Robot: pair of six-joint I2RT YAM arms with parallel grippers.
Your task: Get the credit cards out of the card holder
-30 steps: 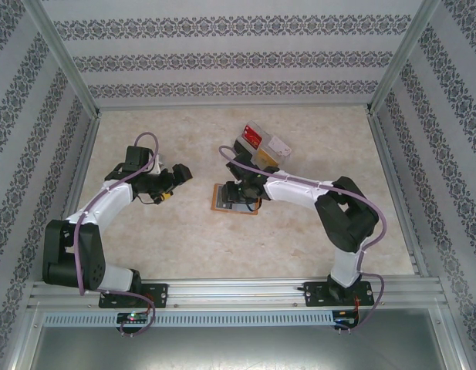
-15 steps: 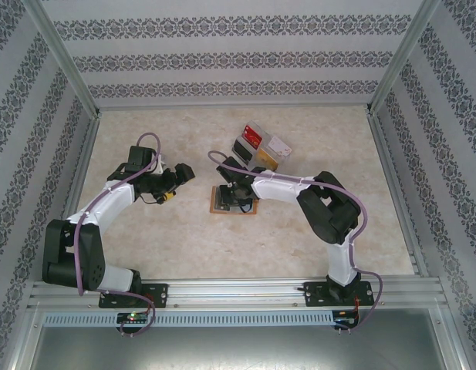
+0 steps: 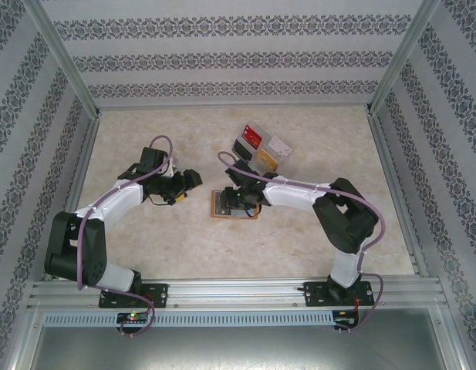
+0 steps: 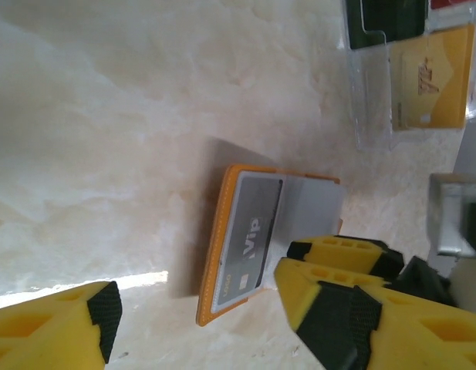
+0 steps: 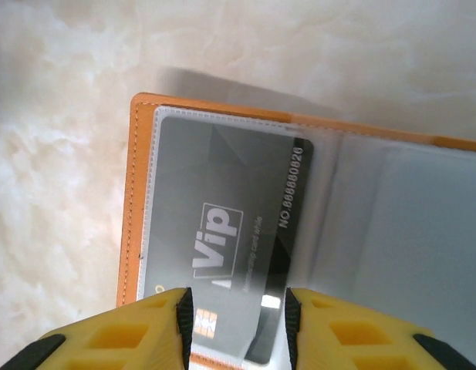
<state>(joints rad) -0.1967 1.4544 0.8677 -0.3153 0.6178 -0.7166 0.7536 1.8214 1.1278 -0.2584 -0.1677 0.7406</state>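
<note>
Fingers of the right hand stand a narrow gap apart, low over the open card holder. The near end of the dark grey card lies in that gap. I cannot tell whether the tips press on it, as the picture cuts them off at 6 o'clock. This card sits in a clear pocket. The card holder lies flat on the worktop. At its 9 o'clock the left hand is wide open, holding nothing. At 1 o'clock stands a clear tray, its contents blurred.
</note>
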